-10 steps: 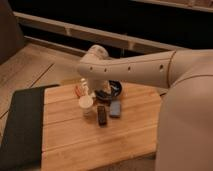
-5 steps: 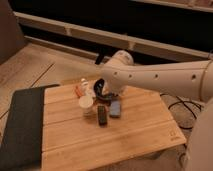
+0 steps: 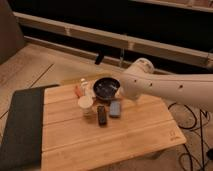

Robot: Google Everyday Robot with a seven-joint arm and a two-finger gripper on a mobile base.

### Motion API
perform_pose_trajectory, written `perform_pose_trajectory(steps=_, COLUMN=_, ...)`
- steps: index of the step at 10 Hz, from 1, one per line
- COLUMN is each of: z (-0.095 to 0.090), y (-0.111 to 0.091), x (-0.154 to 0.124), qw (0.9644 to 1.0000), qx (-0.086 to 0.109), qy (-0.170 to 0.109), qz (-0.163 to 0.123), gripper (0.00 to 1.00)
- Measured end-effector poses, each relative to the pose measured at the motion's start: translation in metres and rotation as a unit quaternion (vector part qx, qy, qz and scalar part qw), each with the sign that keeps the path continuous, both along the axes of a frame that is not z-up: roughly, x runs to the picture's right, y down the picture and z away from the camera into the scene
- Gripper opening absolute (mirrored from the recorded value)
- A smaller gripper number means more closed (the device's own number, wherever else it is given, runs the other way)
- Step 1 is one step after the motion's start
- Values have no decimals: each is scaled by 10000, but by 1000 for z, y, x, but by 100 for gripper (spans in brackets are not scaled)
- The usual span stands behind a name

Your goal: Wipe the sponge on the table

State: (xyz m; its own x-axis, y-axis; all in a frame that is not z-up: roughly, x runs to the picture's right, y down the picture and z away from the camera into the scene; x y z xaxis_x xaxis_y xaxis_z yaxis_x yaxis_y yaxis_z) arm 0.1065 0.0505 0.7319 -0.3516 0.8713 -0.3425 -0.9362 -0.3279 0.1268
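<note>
The pale blue-grey sponge lies flat on the light-wood table, just right of a black-brown bar. My white arm reaches in from the right. Its gripper hangs at the right rim of a black bowl, a little above and behind the sponge. The gripper is open and holds nothing. Its fingers are largely hidden under the arm's wrist.
A white cup and small orange and white items stand left of the bowl. A dark grey mat covers the table's left end. Cables trail on the floor to the right. A dark wall with a rail runs behind.
The arm has drawn back to the right, so its end now sits at the bowl's right rim rather than over the bowl. The sponge and bar have not moved.
</note>
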Motion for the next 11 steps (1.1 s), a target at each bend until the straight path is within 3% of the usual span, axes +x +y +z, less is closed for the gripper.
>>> perform_pose_trajectory(steps=2, z=10, y=5, x=-4, qw=9999, qx=-123, qy=52, qz=-60, gripper=65)
perform_pose_trajectory(steps=4, z=27, y=27, x=-9, qw=9982, qx=-510, qy=271, qz=-183, gripper=65)
perform_pose_trajectory(steps=7, z=47, y=49, x=-17, qw=9957, qx=-802, qy=386, qz=-245, gripper=65)
perform_pose_trajectory(steps=9, z=62, y=51, x=-13, qw=9967, qx=-692, qy=395, qz=-130, gripper=65)
perform_pose_trajectory(steps=11, z=69, y=38, x=-8, qw=9991, qx=-322, qy=238, qz=148, gripper=65)
